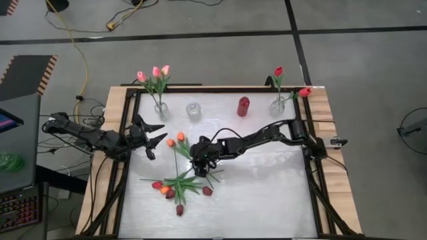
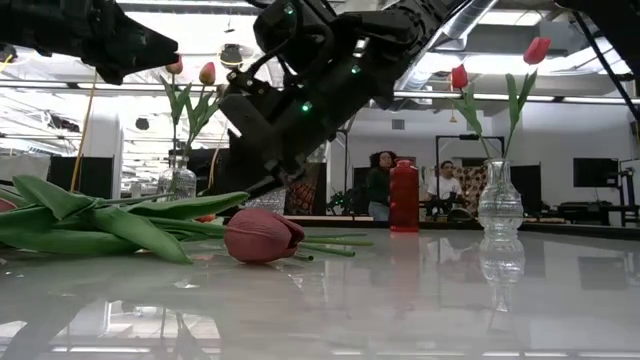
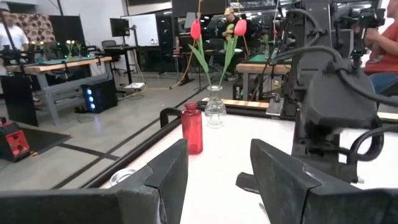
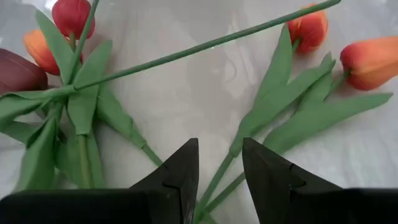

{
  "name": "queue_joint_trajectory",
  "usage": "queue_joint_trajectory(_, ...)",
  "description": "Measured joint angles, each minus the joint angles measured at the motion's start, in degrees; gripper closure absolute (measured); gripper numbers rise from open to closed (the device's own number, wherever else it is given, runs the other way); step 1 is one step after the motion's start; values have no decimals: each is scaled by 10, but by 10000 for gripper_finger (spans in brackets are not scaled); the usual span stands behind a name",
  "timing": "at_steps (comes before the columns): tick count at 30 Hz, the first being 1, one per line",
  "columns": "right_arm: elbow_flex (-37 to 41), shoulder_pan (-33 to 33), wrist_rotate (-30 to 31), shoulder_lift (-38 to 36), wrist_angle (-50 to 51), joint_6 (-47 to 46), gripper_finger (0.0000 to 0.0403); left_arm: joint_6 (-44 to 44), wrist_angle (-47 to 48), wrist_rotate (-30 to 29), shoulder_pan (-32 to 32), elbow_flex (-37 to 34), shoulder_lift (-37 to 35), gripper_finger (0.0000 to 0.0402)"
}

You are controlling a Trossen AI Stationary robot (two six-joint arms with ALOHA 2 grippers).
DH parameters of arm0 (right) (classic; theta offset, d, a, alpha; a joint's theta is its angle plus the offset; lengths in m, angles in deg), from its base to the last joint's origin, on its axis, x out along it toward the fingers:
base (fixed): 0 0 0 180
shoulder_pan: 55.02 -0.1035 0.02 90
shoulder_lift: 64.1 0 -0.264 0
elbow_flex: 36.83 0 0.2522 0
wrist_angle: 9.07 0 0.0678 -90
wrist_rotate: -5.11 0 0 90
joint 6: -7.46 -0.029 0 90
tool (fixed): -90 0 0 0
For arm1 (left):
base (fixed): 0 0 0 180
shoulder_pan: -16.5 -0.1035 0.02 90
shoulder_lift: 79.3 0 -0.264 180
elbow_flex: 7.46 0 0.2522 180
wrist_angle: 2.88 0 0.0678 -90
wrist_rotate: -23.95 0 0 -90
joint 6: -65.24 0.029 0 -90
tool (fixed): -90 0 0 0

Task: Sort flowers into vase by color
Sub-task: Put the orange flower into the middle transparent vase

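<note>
Loose flowers (image 1: 179, 187) lie in a heap on the white table, with red, orange and maroon heads and crossed green stems. Two orange tulips (image 4: 370, 62) lie beside the heap, and their stems (image 4: 214, 186) run back between the fingers of my right gripper (image 4: 221, 168). That gripper (image 1: 200, 162) is open, slants down over them, and stands on either side of the stems. My left gripper (image 1: 155, 137) waits open at the table's left. A maroon head (image 2: 262, 235) lies on the table in the low view.
Along the far edge stand a glass vase with pink tulips (image 1: 160, 110), an empty glass vase (image 1: 193, 110), a red vase (image 1: 243, 105) and a glass vase with red tulips (image 1: 277, 105). The near right part of the table (image 1: 267, 200) is bare.
</note>
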Motion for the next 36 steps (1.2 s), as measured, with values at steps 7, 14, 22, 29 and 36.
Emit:
queue_joint_trajectory(7, -1, 0, 3, 23, -45, 9, 253, -2, 0, 0, 0, 0, 0, 239)
queue_joint_trajectory(14, 0, 1, 5, 46, -47, 9, 253, -10, 0, 0, 0, 0, 0, 239)
queue_joint_trajectory(22, 0, 4, 22, 46, -43, 9, 253, -11, 1, -1, 0, 0, 0, 239)
queue_joint_trajectory(29, -1, 4, 33, 45, -22, 9, 257, -11, 1, -1, 0, 0, 0, 239)
queue_joint_trajectory(36, -1, 4, 36, 45, -20, 9, 317, -11, 1, -1, 0, 0, 0, 239)
